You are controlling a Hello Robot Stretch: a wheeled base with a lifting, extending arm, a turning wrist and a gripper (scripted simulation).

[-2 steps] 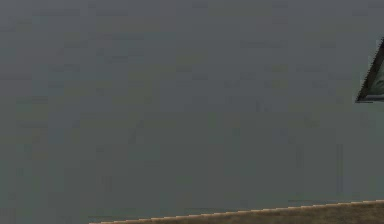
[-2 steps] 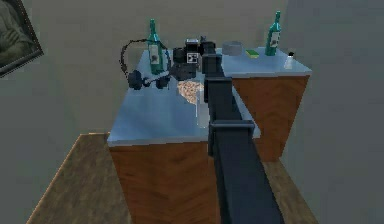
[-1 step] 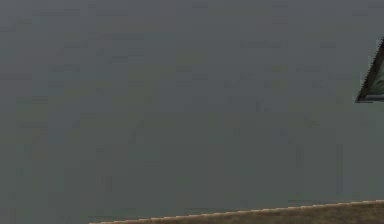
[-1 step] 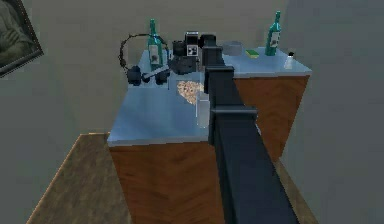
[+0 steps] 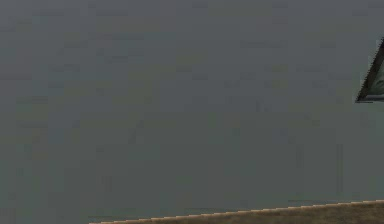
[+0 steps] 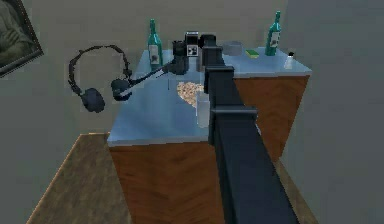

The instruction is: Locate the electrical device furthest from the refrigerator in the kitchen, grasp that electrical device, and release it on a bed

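- Gripper [image 6: 124, 85] grasps the headphones [image 6: 92, 98], which hang from its far end, clear of every surface.
- Headphones: black, with the band arched up and one ear cup low; they sit out past the table's [image 6: 150, 122] left edge in the arm side view, against the grey wall.
- Arm [image 6: 235, 140] rises from the bottom edge and crosses the table's blue-grey top; the table's sides are brown wood.
- On the top, just left of the arm, lie a speckled beige heap [image 6: 186, 92] and a small pale cup [image 6: 203, 108].
- Two green bottles stand upright at the far edge, one [image 6: 154, 44] near the gripper's body, the other [image 6: 273, 36] at the far right corner; their pale labels are too small to read.
- A dark framed picture [image 6: 14, 40] hangs on the wall at upper left; wood floor [image 6: 75, 190] lies below.
- Forward view: a plain grey wall [image 5: 180, 100], a brown strip [image 5: 250, 214] along the bottom and a dark triangle [image 5: 373, 78] at the right edge, too cropped to name.
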